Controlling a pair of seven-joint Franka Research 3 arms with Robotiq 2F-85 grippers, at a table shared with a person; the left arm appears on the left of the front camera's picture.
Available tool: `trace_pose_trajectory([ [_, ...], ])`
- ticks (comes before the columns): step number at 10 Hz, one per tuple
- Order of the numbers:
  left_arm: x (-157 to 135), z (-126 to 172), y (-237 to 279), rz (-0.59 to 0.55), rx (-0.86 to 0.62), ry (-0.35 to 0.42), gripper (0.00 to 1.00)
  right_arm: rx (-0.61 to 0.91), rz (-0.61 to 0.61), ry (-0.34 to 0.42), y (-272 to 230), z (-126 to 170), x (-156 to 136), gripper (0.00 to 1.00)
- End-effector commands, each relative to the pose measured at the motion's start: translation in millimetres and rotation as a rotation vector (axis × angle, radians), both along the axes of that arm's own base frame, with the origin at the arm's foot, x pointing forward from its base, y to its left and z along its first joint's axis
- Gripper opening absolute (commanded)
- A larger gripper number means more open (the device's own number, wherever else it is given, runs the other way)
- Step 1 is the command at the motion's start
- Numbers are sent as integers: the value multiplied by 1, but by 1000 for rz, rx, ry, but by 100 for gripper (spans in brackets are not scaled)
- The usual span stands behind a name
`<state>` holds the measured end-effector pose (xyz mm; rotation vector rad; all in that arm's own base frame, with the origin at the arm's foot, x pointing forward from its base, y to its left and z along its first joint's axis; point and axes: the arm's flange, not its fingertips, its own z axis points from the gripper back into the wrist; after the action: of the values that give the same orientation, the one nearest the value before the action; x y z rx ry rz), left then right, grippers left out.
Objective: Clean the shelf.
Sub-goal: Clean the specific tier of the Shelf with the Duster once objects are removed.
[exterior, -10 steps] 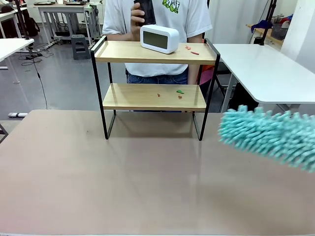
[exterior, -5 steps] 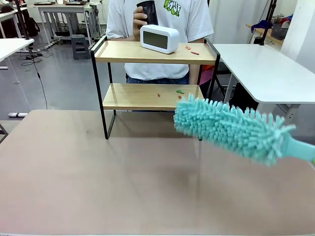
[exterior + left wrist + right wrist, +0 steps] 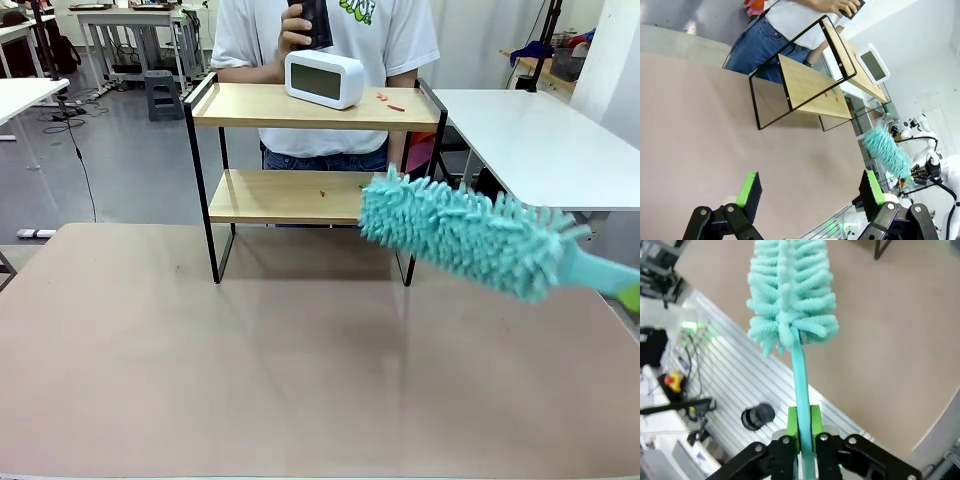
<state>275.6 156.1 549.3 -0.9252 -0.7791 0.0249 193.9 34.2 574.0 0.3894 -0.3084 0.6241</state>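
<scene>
The shelf (image 3: 300, 195) stands at the table's far side, two wooden boards in a black frame, also seen tilted in the left wrist view (image 3: 810, 85). Small red crumbs (image 3: 388, 100) lie on the top board, and red and green ones lie on the lower board (image 3: 322, 193). My right gripper (image 3: 802, 429) is shut on the thin handle of a fluffy teal duster (image 3: 790, 290). The duster head (image 3: 460, 235) hangs slanted at the lower board's right front corner. My left gripper (image 3: 810, 187) is open above bare table, holding nothing.
A white clock (image 3: 323, 78) sits on the top board. Behind the shelf a person holds a dark object (image 3: 315, 20) at chest height. A white table (image 3: 530, 140) stands at the right. The tan table (image 3: 250, 360) in front of the shelf is bare.
The duster came in from the right edge, swung left and rose to the lower board's right corner. The person lifted the dark object a little higher.
</scene>
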Motion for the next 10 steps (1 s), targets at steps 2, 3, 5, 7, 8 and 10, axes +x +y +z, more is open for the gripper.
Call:
trace_pose_trajectory([
  [2, 2, 1, -3, -6, -6, -26, 100, 38, -106, -59, 44, -4, 62, 12],
  [3, 2, 1, -3, -6, -6, -26, 100, 21, -116, -40, 54, -6, 80, 12],
  [5, 2, 1, -3, -6, -6, -26, 100, 9, -139, -46, 68, -13, 103, 12],
  [7, 2, 1, -3, -6, -6, -26, 100, 4, -213, -138, 87, -25, 122, 12],
  [8, 2, 1, -3, -6, -6, -26, 100, -15, -215, -128, 94, -32, 129, 12],
  [10, 2, 1, -3, -6, -6, -26, 100, 15, -249, -167, 101, -40, 139, 12],
])
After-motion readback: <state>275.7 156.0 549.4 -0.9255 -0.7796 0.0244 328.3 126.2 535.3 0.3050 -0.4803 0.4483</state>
